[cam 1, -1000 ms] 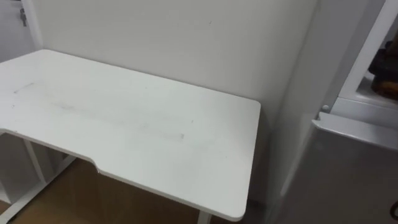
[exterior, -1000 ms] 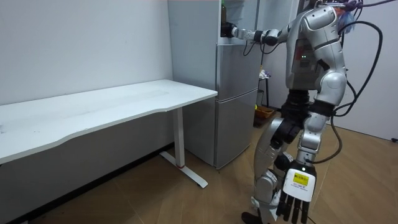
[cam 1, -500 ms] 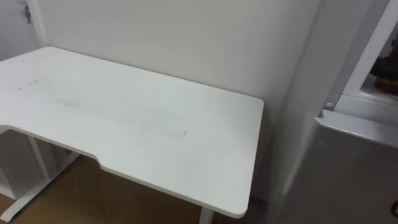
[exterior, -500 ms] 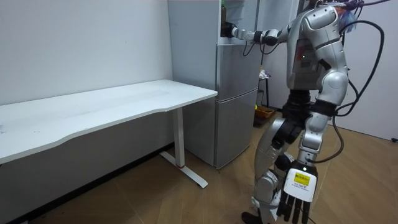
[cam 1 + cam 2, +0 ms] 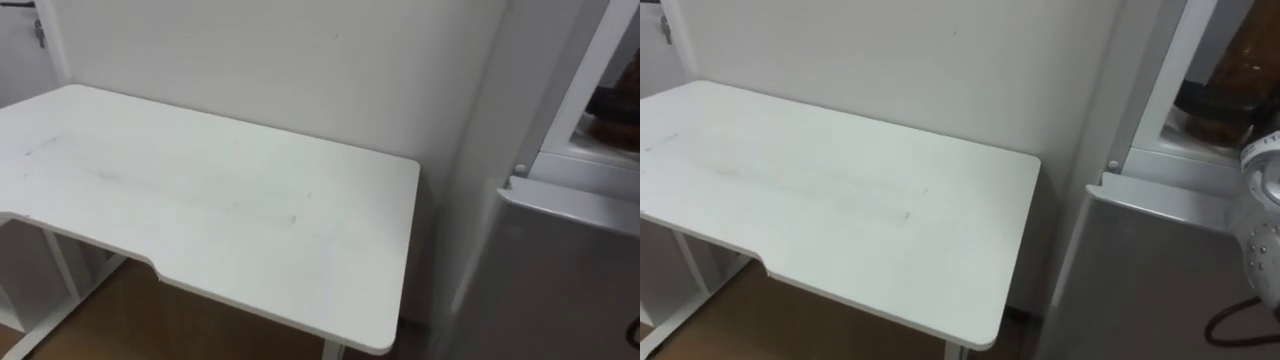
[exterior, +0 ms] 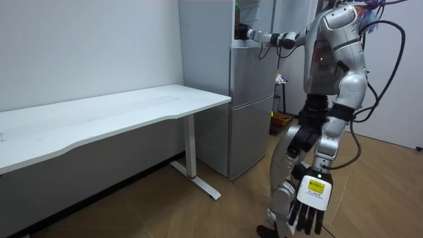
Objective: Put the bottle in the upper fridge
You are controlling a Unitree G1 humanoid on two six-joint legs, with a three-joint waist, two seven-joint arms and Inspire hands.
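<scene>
Head cameras down on table (image 5: 220,200), fridge (image 5: 560,270), room camera afar

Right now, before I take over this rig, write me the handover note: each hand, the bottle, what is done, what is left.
The left hand is open, hanging beside the leg, holding nothing.
The right hand is inside the open upper compartment of the fridge, arm stretched out; whether it holds anything cannot be told.
The bottle is in the upper compartment. It is not on the white table but by the right hand.
Done: the robot stands at the fridge with the reach made.
Left: withdraw the arm, close the compartment.
</scene>
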